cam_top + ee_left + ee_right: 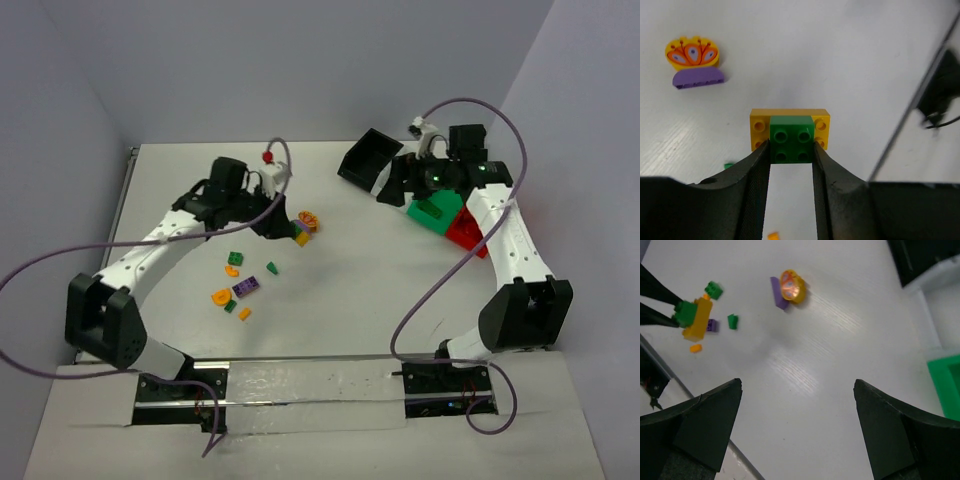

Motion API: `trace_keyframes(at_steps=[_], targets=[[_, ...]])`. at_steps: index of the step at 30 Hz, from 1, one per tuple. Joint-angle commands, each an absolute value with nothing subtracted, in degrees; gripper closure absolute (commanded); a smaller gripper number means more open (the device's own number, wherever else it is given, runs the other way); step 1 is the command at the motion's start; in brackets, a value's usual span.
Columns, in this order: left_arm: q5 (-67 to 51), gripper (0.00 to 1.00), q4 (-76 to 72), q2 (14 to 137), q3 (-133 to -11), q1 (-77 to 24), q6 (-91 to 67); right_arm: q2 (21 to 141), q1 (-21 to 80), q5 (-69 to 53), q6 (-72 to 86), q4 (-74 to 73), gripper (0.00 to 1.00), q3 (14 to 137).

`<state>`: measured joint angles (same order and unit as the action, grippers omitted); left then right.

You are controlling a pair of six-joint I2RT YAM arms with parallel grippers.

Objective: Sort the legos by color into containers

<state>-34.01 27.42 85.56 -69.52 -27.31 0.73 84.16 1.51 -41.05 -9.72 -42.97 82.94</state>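
My left gripper (pixel 290 232) (pixel 791 150) is shut on a small green brick (pixel 791 139) that sits on top of a yellow brick (pixel 790 127) (pixel 301 238). The yellow brick is lifted clear of the table. An orange flower piece (pixel 692 52) (pixel 308 219) with a purple arch (pixel 698 78) lies just beyond. Several loose legos lie near left: a green one (pixel 235 257), a purple one (pixel 248 288) and an orange one (pixel 221 296). My right gripper (pixel 398 186) (pixel 797 382) is open and empty, over the bins: black (pixel 365 160), green (pixel 435 210) and red (pixel 465 230).
The white bin (pixel 945 295) shows in the right wrist view and the top external view, between the black bin (pixel 925 257) and the green bin (pixel 945 385). Grey walls close in the table at the back and sides. Purple cables arc over both arms.
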Motion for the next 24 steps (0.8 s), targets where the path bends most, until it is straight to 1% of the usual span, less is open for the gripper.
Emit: trace_keyframes(at_steps=[1, 3, 5, 9, 14, 15, 17, 21, 24], targets=[[-53.4, 1.00, 18.1, 79.3, -67.9, -22.6, -14.4, 80.8, 9.6, -40.6, -11.6, -38.2, 0.00, 87.4], [-57.8, 1.00, 14.3, 78.8, -65.7, -21.1, -20.1, 80.8, 12.8, -40.1, -12.4, -37.9, 0.00, 88.5], [-63.8, 1.00, 7.6, 78.7, -63.1, -19.4, -28.6, 81.0, 18.4, -39.7, -15.0, -39.0, 0.00, 90.3], [-68.0, 1.00, -7.6, 78.6, -59.1, -16.7, -43.6, 82.1, 26.4, -36.3, -17.5, -41.2, 0.00, 93.1], [-68.7, 1.00, -12.6, 79.3, -57.7, -15.5, -50.3, 83.7, 33.9, -30.6, -18.2, -42.9, 0.00, 95.4], [-68.7, 1.00, -12.7, 79.4, -57.6, -15.4, -50.4, 83.8, 34.0, -30.6, -18.2, -42.9, 0.00, 95.4], [-69.0, 1.00, -16.3, 79.3, -56.3, -15.1, -54.1, 84.7, 36.7, -26.7, -18.3, -43.2, 0.00, 96.1], [-69.1, 1.00, -15.3, 79.7, -56.1, -15.0, -53.4, 86.5, 40.9, -21.3, -19.5, -44.6, 0.00, 97.3], [-68.9, 1.00, -15.3, 79.9, -56.1, -15.0, -53.5, 86.8, 42.5, -19.7, -19.7, -44.3, 0.00, 97.5]])
